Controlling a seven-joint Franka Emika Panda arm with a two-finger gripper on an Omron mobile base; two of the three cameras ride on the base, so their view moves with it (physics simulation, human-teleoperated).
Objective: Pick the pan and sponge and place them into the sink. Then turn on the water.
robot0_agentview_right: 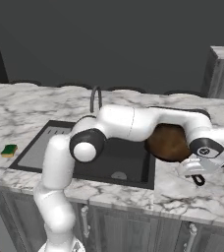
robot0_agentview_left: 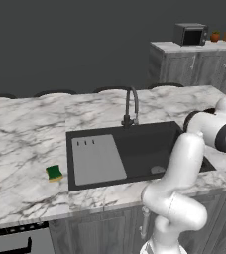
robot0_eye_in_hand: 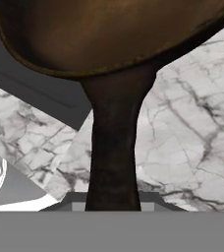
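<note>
My gripper (robot0_agentview_right: 198,172) is shut on the dark handle of the pan (robot0_agentview_right: 169,142). The pan's brown bowl is tilted beside the right rim of the black sink (robot0_agentview_right: 104,165). In the hand view the pan handle (robot0_eye_in_hand: 113,147) runs up from between my gripper (robot0_eye_in_hand: 112,206) to the pan bowl (robot0_eye_in_hand: 104,34) at the top, with marble counter beneath. The sponge (robot0_agentview_left: 54,172), green over yellow, lies on the counter just left of the sink (robot0_agentview_left: 135,149); it also shows as the sponge (robot0_agentview_right: 9,150) at the far left.
A dark gooseneck faucet (robot0_agentview_left: 131,106) stands behind the sink, no stream under it. A grey drainboard (robot0_agentview_left: 97,159) fills the sink's left part. A far counter carries a microwave (robot0_agentview_left: 191,34). My arm (robot0_agentview_right: 128,123) stretches across the basin.
</note>
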